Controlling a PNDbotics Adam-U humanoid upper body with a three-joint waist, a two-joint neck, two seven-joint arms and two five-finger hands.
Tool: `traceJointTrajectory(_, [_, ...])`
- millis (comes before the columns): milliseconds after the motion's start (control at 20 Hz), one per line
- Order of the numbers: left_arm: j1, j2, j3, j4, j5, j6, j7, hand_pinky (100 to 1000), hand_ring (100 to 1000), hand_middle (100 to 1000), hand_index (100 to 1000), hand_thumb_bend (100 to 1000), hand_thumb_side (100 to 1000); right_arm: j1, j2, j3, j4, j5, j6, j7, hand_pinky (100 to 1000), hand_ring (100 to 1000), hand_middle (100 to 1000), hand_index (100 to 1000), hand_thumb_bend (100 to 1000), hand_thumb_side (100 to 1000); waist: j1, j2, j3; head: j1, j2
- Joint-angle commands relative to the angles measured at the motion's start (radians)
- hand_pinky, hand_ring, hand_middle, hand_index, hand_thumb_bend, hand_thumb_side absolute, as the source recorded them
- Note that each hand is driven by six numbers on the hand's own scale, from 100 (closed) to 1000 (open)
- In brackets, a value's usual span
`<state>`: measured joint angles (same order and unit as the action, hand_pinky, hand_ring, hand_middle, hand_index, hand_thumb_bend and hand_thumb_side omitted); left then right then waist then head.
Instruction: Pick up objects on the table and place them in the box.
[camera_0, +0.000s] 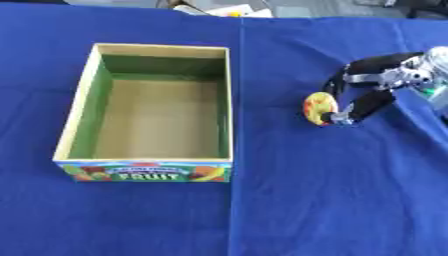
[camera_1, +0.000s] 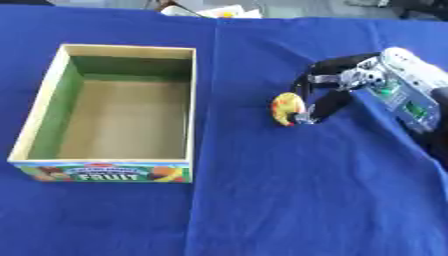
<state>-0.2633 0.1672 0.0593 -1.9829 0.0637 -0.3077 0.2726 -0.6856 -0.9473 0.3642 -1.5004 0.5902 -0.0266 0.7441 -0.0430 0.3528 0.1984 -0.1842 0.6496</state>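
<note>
A small yellow and red rounded object (camera_0: 319, 107) is right of the box, pinched between the curled fingers and thumb of my right hand (camera_0: 360, 95), which reaches in from the right edge. I cannot tell whether the object touches the blue cloth. The wooden box (camera_0: 78, 105) with green inner walls and a "FRUIT" label on its front stands at the left, holding nothing. My left hand shows in neither view.
A blue cloth (camera_0: 332, 200) covers the whole table, with a seam running down just right of the box. Some pale clutter (camera_0: 219, 9) lies beyond the far edge.
</note>
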Motion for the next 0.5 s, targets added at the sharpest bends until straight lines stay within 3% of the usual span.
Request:
traceJointTrajectory(50, [-0.005,0.013,0.0,-0.017,-0.005,0.0,-0.006,566,840,833,738,100,1000,-0.009,-0.031,-0.011,-0.03,-0.029,0.013,-0.027,853,781,611,844,160,572,0.0,-0.017,0.0,0.003,-0.005])
traceJointTrajectory(200, [-0.005,0.012,-0.001,-0.017,-0.005,0.001,-0.008,566,840,833,738,100,1000,-0.008,-0.029,-0.013,-0.034,-0.053,0.038,-0.055,838,760,576,796,100,483,-0.001,-0.016,0.001,0.005,-0.004])
traceJointTrajectory(400, [-0.005,0.012,-0.001,-0.017,-0.006,0.002,-0.01,566,841,833,738,100,1000,-0.007,-0.026,-0.013,-0.035,-0.066,0.068,-0.097,822,738,547,768,100,300,-0.001,-0.015,0.002,0.006,-0.003])
traceJointTrajectory(450, [-0.005,0.012,-0.001,-0.017,-0.006,0.003,-0.011,566,841,833,737,100,1000,-0.006,-0.025,-0.013,-0.036,-0.068,0.075,-0.105,816,730,538,757,100,207,-0.001,-0.015,0.002,0.006,-0.002])
traceJointTrajectory(500, [-0.005,0.012,-0.001,-0.017,-0.006,0.003,-0.012,566,841,833,737,100,1000,-0.006,-0.025,-0.012,-0.037,-0.07,0.081,-0.112,813,726,534,752,100,185,-0.001,-0.015,0.002,0.006,-0.002])
